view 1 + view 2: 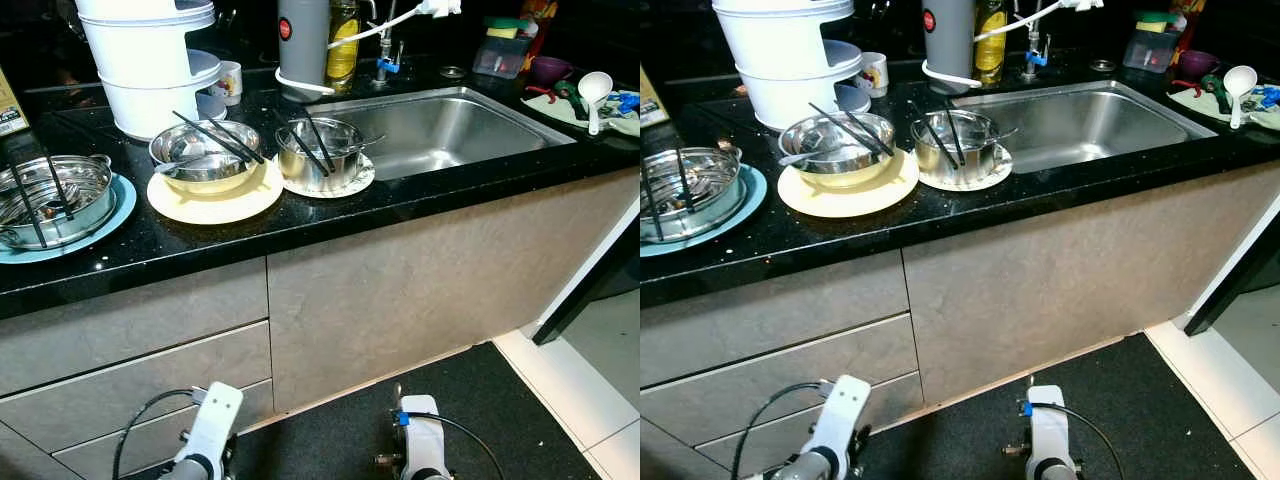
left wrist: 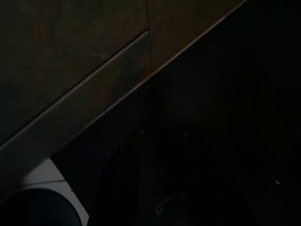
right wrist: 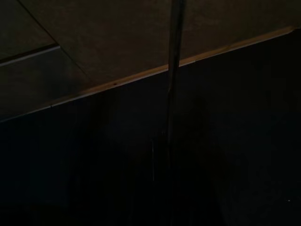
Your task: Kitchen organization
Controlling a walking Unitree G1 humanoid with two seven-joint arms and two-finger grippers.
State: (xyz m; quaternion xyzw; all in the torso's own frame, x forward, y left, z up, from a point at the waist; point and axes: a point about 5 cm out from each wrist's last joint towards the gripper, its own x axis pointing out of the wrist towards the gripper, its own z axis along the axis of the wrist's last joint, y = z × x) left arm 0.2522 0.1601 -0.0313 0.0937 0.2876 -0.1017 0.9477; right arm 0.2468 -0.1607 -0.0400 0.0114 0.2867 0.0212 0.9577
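1. Step: approach, nothing picked up yet. Both arms (image 1: pixel 205 440) hang low by the cabinet; can't tell finger state or any hold.
2. Bowls w/ chopsticks (image 1: pixel 210 150) on plates, counter (image 1: pixel 420 200) left of sink (image 1: pixel 440 130).
3. Next: prob. raise an arm to nearest bowl.

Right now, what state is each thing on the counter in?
Sink: empty, dry-looking.
Middle bowl: on yellow plate, chopsticks across it.
Right bowl: on white plate, chopsticks inside.
Left bowl: on blue plate, utensils inside.
White ladle: lying on cloth.
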